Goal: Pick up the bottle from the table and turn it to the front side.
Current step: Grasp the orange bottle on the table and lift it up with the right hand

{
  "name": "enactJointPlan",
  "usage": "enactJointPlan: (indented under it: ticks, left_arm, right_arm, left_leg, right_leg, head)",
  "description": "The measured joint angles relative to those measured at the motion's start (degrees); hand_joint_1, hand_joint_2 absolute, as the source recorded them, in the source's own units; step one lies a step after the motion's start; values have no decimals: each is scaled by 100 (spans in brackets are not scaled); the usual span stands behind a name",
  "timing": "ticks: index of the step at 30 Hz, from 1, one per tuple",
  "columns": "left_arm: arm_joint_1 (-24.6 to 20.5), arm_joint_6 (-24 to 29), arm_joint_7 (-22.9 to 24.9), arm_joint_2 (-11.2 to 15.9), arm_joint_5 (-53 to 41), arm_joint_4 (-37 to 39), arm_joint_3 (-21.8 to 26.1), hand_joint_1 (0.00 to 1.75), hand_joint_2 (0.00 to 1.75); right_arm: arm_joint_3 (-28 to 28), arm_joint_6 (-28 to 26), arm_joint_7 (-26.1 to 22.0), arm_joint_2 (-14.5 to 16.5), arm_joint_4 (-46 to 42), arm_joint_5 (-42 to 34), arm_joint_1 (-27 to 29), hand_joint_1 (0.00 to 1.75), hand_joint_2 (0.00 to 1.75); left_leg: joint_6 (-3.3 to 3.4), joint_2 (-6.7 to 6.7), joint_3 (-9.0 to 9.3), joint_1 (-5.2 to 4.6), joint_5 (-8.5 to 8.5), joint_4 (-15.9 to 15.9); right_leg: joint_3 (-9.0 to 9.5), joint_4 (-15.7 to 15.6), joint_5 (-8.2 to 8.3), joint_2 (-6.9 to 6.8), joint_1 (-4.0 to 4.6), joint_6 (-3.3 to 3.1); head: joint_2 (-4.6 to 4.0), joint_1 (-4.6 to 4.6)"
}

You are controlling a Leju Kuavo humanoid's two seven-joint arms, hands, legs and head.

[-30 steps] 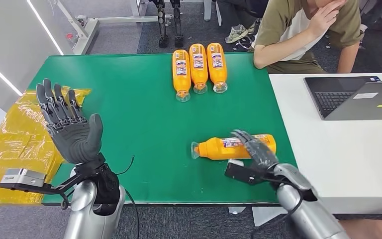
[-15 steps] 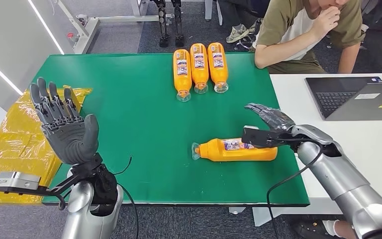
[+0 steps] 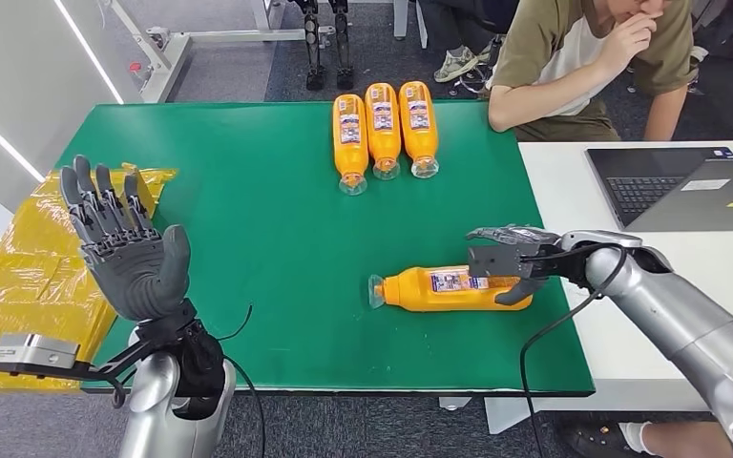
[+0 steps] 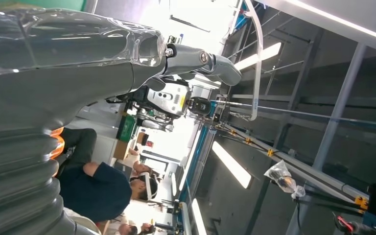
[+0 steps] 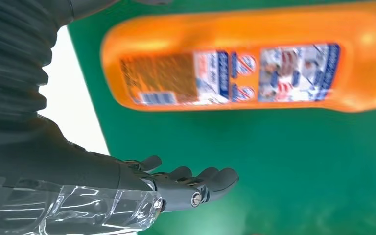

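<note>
Lowering since a moment ago, the right robot hand [image 3: 518, 258], fingers spread and holding nothing, is closing over the orange bottle [image 3: 449, 287] lying sideways at centre-right on the green surface [image 3: 267, 248], ready to grasp.

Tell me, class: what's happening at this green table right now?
A humanoid robot is working on one orange bottle lying on its side on the table. Its right robot hand hovers open over the bottle's base end, not gripping it. The left robot hand is raised, open and empty. Three more bottles lie at the far edge, near a seated person.
</note>
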Motion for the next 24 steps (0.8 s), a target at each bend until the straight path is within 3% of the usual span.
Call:
enactJointPlan:
  ticks: [4,8,14,22,24]
  left_arm:
    - [7,-1,0,3,8,-6,1,0,175]
    - [8,-4,0,3,4,-8,1,0,175]
    - [27,-2,0,3,-11,-30,1,0,175]
    - [33,151,0,5,-9,-38,1,0,175]
    - [37,181,0,6,-8,-45,1,0,175]
  right_arm:
    - [401,-169,68,-124,-9,-189,-149,0,175]
    - [789,-812,-246,-75,342,-159,-112,0,175]
    - [1191,-1642,-663,243,1186,-27,183,0,175]
    - [1326,-1940,-973,818,2145,118,200,0,175]
    - [1331,-1972,-1010,947,2338,143,163,86,175]
  left_leg:
    - [3,2,0,0,-2,0]
    - [3,-3,-1,0,-2,0]
    - [3,-5,0,1,-2,0]
    - [5,33,33,3,-9,-2]
    - [5,36,43,4,-10,-2]
  right_leg:
    - [0,-1,-1,1,0,2]
    - [2,-1,-2,-7,1,3]
    - [2,0,-3,-8,1,4]
    - [23,-2,-3,30,4,5]
    - [32,-3,-3,32,5,5]
  head:
    - [0,0]
    - [0,1]
    - [0,1]
    - [0,0]
    - [0,1]
